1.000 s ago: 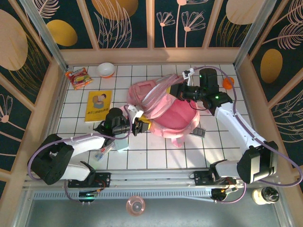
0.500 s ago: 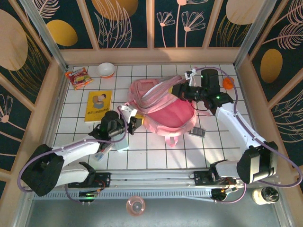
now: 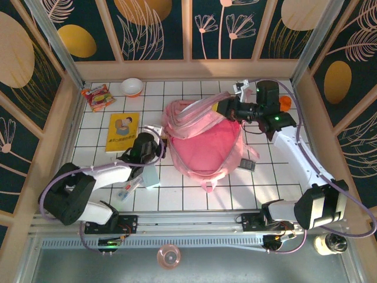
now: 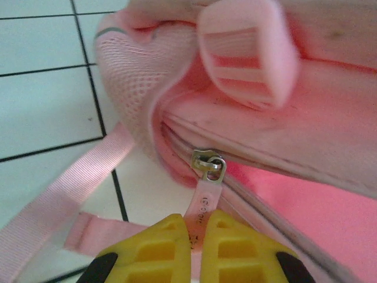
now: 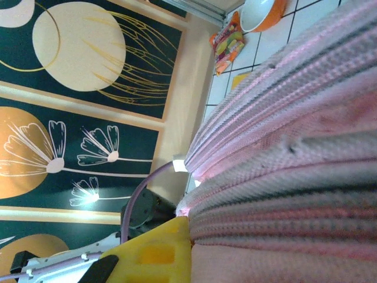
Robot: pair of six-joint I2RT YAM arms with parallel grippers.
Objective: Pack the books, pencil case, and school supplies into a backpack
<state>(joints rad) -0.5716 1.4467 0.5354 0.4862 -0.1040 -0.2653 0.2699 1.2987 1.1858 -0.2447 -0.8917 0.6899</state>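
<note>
The pink backpack (image 3: 203, 147) lies mid-table, its open flap drawn up toward the back right. In the left wrist view my left gripper (image 4: 196, 239) is shut on the pink zipper pull tab (image 4: 201, 207), just below the metal slider (image 4: 209, 165). From above, my left gripper (image 3: 160, 148) sits at the backpack's left edge. My right gripper (image 3: 222, 109) is shut on the open flap (image 5: 283, 147); one yellow finger (image 5: 156, 253) presses against it. The yellow book (image 3: 123, 131) lies at left. The mint pencil case (image 3: 151, 175) and the clear packet (image 3: 128, 190) lie under my left arm. The dark calculator (image 3: 248, 164) is right of the backpack.
A snack packet (image 3: 98, 96) and a small bowl (image 3: 132, 86) are at the back left. A small orange object (image 3: 285, 103) sits by the right wall behind my right arm. Wooden walls (image 3: 68, 127) border the tiled table (image 3: 182, 197).
My left gripper has closed on the zipper pull and drawn back left. The right gripper has stayed nearly in place with the flap, and the backpack has spread flatter.
</note>
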